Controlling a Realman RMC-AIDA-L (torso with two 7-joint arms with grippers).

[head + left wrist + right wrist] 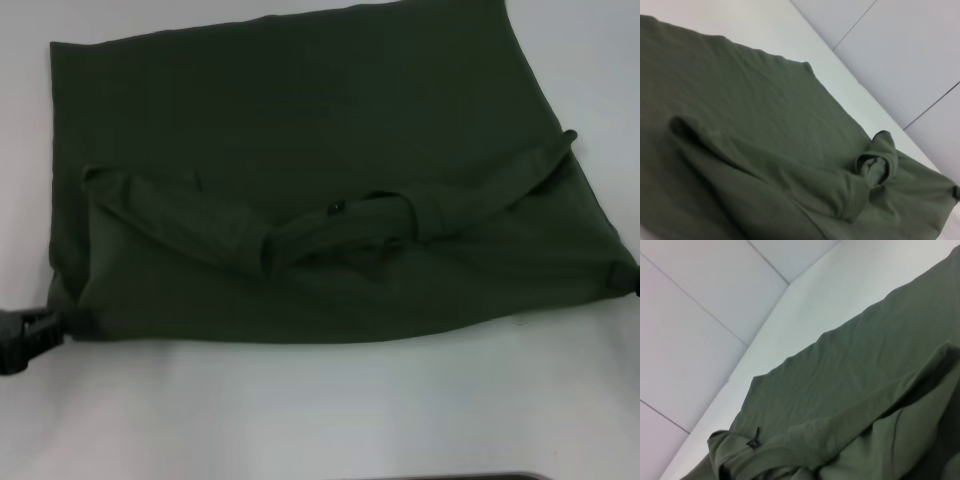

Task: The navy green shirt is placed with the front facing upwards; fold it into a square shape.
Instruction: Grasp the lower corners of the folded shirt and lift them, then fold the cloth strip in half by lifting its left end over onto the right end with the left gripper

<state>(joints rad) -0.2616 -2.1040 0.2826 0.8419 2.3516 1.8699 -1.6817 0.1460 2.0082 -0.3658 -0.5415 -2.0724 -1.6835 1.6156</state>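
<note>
Two grippers flank the shirt [320, 200] on the white table [300, 410]: left gripper [30, 335] pinches its near-left corner; right gripper [634, 278], near-right corner. Folded shirt lies long axis left-right, collar [340, 225] mid-front.

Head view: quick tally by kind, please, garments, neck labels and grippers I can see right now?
Garments: 1, the navy green shirt, partly folded on the white table
Neck labels: 1, black neck label
Grippers: 2, left gripper, right gripper
Total: 4
</note>
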